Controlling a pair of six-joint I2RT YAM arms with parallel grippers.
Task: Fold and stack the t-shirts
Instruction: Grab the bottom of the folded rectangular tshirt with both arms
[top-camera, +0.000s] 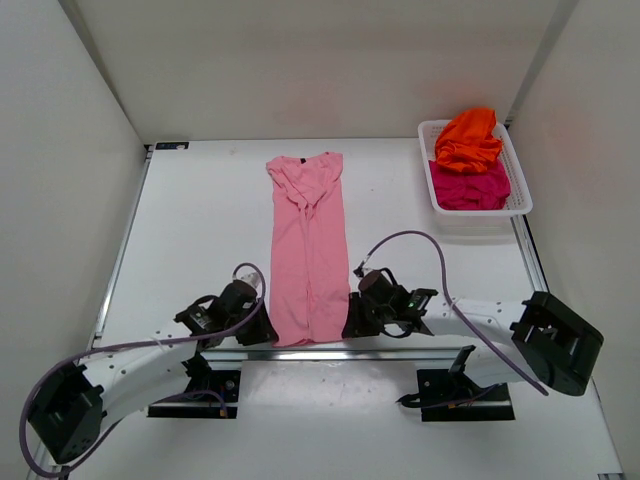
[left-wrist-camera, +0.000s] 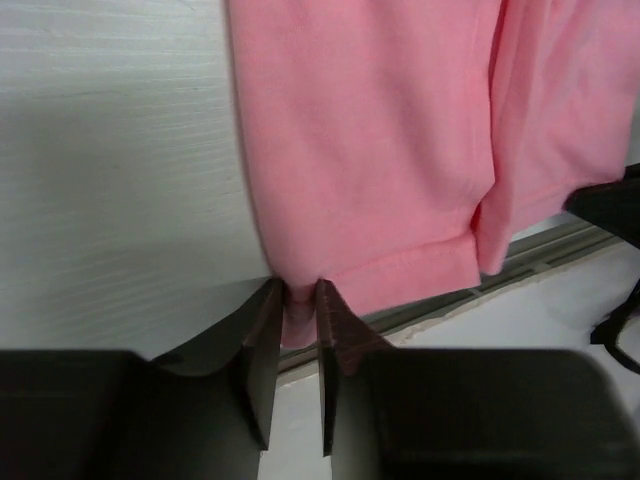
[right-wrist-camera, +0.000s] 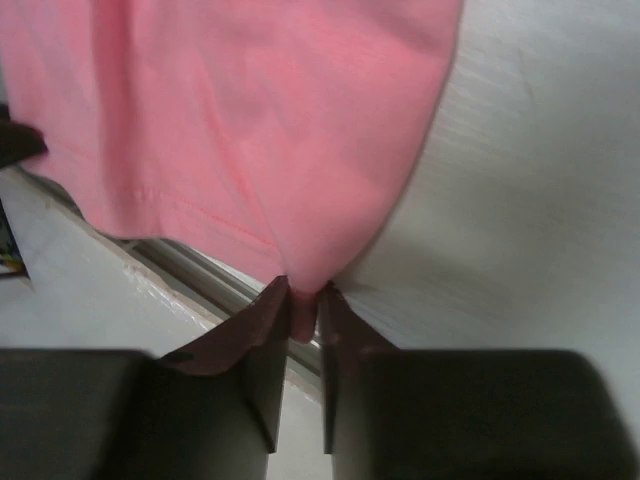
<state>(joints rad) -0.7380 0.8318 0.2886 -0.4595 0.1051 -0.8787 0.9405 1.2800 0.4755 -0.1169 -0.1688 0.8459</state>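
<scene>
A light pink t-shirt (top-camera: 308, 245) lies as a long narrow strip down the middle of the table, sleeves folded in, its hem at the near edge. My left gripper (top-camera: 268, 332) is shut on the hem's left corner (left-wrist-camera: 297, 305). Pinching the hem's right corner (right-wrist-camera: 303, 310) is my right gripper (top-camera: 352, 328), also shut. The pink fabric (left-wrist-camera: 370, 140) fills the upper part of both wrist views. An orange t-shirt (top-camera: 468, 140) rests on top of a magenta t-shirt (top-camera: 470, 187) in the basket at the back right.
A white mesh basket (top-camera: 521, 195) stands at the table's back right corner. The table's near edge rail (left-wrist-camera: 540, 250) runs just under the hem. White walls enclose the table on three sides.
</scene>
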